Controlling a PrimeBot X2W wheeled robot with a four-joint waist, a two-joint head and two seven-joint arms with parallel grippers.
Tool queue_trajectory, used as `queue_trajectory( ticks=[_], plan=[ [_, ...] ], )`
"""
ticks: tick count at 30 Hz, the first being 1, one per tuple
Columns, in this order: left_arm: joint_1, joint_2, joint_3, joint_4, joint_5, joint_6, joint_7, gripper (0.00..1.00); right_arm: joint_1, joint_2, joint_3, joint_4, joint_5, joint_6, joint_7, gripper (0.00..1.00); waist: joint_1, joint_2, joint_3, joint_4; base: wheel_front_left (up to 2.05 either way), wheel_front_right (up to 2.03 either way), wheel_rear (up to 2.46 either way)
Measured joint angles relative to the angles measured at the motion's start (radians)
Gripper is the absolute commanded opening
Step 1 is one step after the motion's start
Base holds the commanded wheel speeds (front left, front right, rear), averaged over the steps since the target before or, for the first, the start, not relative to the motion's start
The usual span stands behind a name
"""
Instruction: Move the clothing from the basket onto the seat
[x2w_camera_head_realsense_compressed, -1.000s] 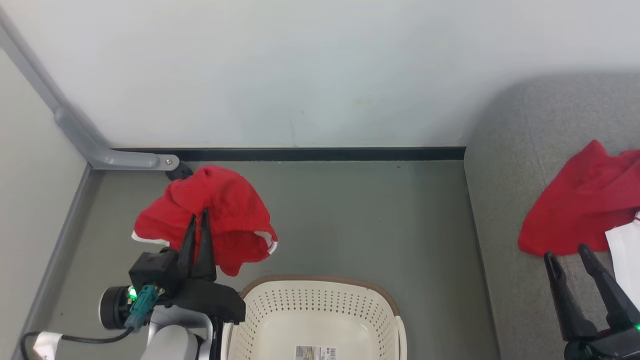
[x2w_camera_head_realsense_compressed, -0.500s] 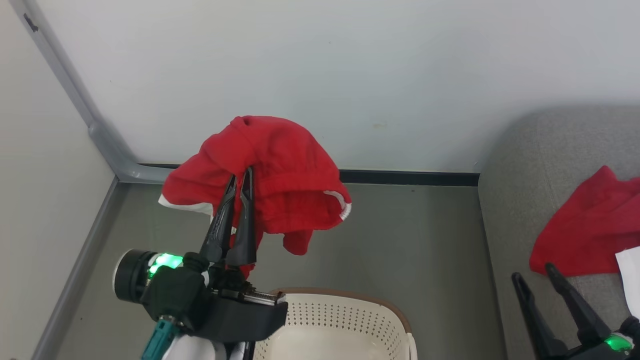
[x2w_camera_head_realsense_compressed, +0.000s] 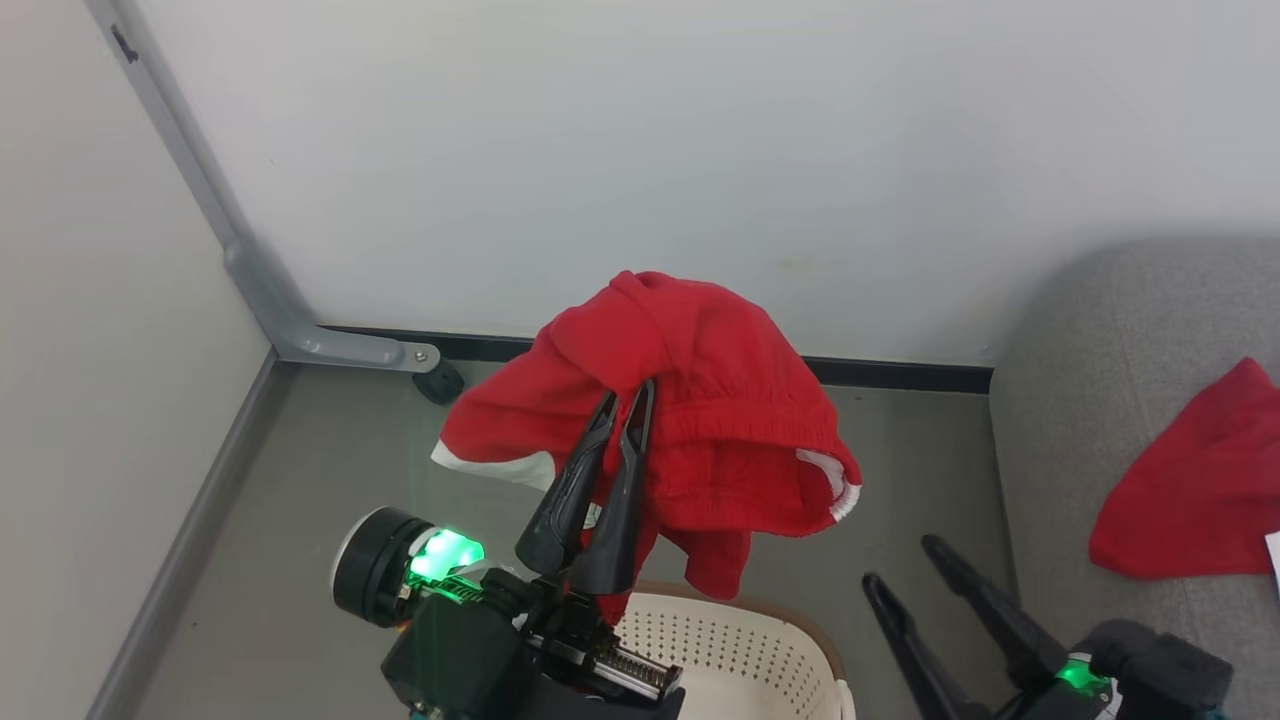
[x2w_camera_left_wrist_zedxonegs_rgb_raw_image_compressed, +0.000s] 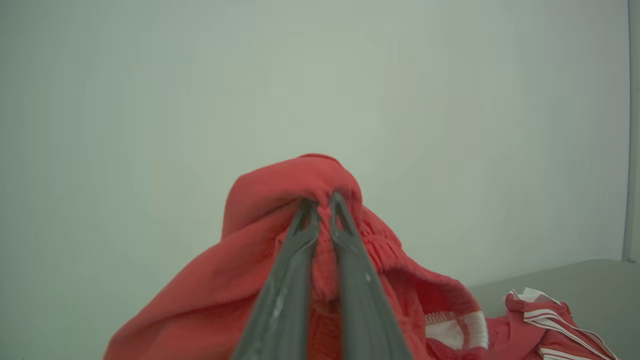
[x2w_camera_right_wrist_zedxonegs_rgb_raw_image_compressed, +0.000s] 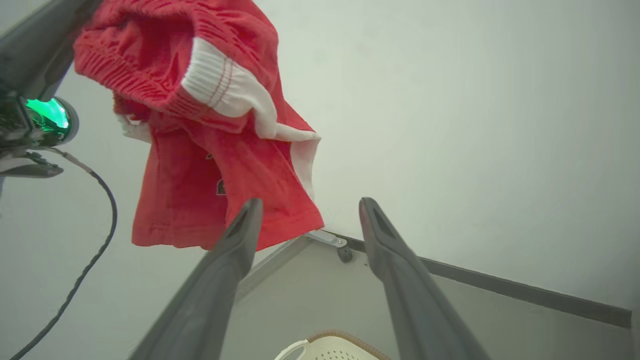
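Note:
My left gripper (x2w_camera_head_realsense_compressed: 627, 398) is shut on a red garment (x2w_camera_head_realsense_compressed: 700, 400) with white trim, held in the air above the floor behind the cream basket (x2w_camera_head_realsense_compressed: 740, 650). In the left wrist view the fingers (x2w_camera_left_wrist_zedxonegs_rgb_raw_image_compressed: 320, 202) pinch a fold of that garment (x2w_camera_left_wrist_zedxonegs_rgb_raw_image_compressed: 280, 200). My right gripper (x2w_camera_head_realsense_compressed: 905, 562) stands open at the lower right, to the right of the basket, empty. Through the right wrist view the hanging garment (x2w_camera_right_wrist_zedxonegs_rgb_raw_image_compressed: 210, 130) drapes at upper left, beyond the open gripper (x2w_camera_right_wrist_zedxonegs_rgb_raw_image_compressed: 310, 205). A second red garment (x2w_camera_head_realsense_compressed: 1200, 480) lies on the grey seat (x2w_camera_head_realsense_compressed: 1090, 330) at right.
A white wall rises behind the grey floor (x2w_camera_head_realsense_compressed: 300, 500), with a dark skirting strip (x2w_camera_head_realsense_compressed: 900, 373). A grey metal bracket (x2w_camera_head_realsense_compressed: 300, 330) runs down the left corner to a small black foot (x2w_camera_head_realsense_compressed: 440, 382). The basket rim (x2w_camera_right_wrist_zedxonegs_rgb_raw_image_compressed: 330, 342) peeks at the bottom of the right wrist view.
The head camera has shifted. My left gripper has lifted the red garment up and carried it right, toward the seat. The right gripper has come leftward from over the seat to beside the basket.

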Motion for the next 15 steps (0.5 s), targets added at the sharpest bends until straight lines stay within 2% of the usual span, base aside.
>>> queue_trajectory(
  ticks=[9,15],
  plan=[
    [-0.001,0.002,-0.045,-0.008,-0.006,0.000,0.038,0.00,-0.124,0.035,0.137,0.007,-0.016,0.000,0.000,1.00,0.0000,0.0001,-0.012,0.031,0.00,0.00,0.00],
    [-0.001,0.004,-0.088,-0.022,-0.024,0.000,0.051,0.00,-0.219,0.073,0.206,0.078,-0.024,0.000,0.000,1.00,0.0000,0.0001,-0.020,0.055,0.00,0.00,0.00]
  ],
)
